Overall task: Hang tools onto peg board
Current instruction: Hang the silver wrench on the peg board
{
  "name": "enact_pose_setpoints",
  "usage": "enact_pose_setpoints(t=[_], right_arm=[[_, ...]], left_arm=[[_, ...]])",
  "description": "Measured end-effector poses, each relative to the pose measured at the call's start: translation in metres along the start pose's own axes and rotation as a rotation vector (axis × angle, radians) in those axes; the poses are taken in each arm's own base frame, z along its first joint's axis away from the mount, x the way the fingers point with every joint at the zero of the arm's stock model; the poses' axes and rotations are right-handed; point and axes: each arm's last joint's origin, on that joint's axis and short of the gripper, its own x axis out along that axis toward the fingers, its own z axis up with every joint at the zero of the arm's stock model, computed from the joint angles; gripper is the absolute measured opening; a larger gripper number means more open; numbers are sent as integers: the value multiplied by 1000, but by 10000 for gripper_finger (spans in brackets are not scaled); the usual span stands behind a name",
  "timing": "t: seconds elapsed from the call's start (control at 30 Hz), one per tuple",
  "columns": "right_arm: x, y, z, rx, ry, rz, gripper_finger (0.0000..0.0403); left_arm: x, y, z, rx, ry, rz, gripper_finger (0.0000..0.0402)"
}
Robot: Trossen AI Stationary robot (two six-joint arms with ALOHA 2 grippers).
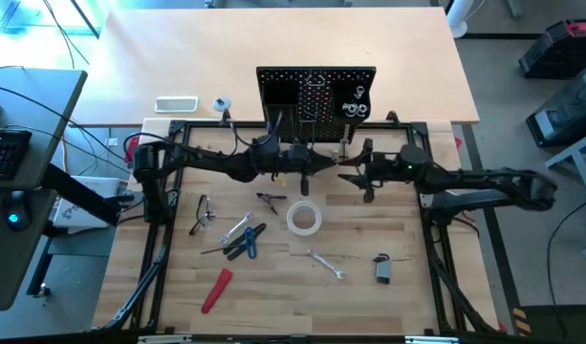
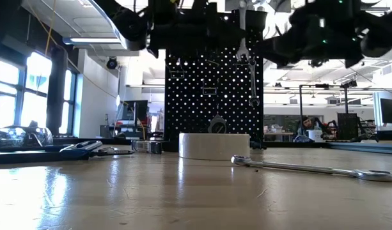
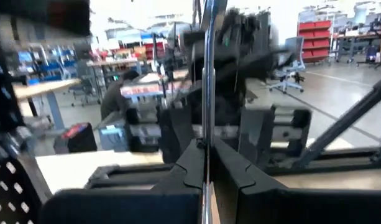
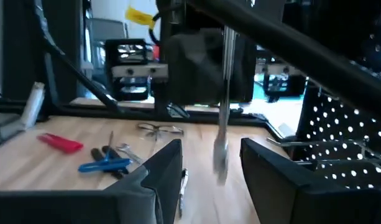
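Observation:
The black peg board [image 1: 316, 96] stands upright at the table's far middle, with some tools hanging on its right part. Just in front of it my left gripper [image 1: 329, 164] is shut on a silver wrench [image 4: 225, 93], which stands upright above the table. My right gripper [image 4: 212, 155] is open and level, close to the wrench on its right. In the right wrist view the wrench's lower end [image 4: 220, 168] shows ahead between the two fingers, apart from them. The other tools lie flat on the table nearer the front. My left gripper pinches the wrench's shaft [image 3: 206, 134] between its two shut fingers, one on each flat face. The fingers lie level, coming from the table's left, across the shaft. The wrench stands upright and clear of the table, reaching well above the fingers.
A white tape roll [image 1: 304, 219], a silver wrench [image 1: 326, 265], blue-handled pliers [image 1: 245, 241], a red-handled tool [image 1: 216, 290], a small tape measure [image 1: 382, 268], safety glasses [image 1: 203, 212] and small pliers [image 1: 270, 200] lie on the near half. The black frame rails run along both sides.

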Motion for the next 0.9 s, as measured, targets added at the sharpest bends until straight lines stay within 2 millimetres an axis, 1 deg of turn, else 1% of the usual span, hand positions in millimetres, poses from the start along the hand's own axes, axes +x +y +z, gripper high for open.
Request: enact_pose_setpoints(t=[0.13,0.2,0.47,0.53,0.63,0.83,0.9], right_arm=[[10,-3,-4,3,36,-41,160],[12,-5,-9,21,54,-22,160],[24,-7,-14,45,-29,5,159],[26,-8,-16,51,-31,5,151],[28,-8,-20,55,-19,6,123],[30,-6,-21,48,-19,21,29],[30,-6,-20,45,-26,22,12]], left_arm=[[3,0,-11,-19,24,-7,1],[4,-1,-11,-19,22,-16,1],[4,-1,-10,-15,5,-37,1],[4,-1,-10,-15,7,-41,1],[4,-1,-10,-15,9,-42,1],[3,1,-11,-14,13,-37,1],[3,2,-11,-14,15,-34,1]])
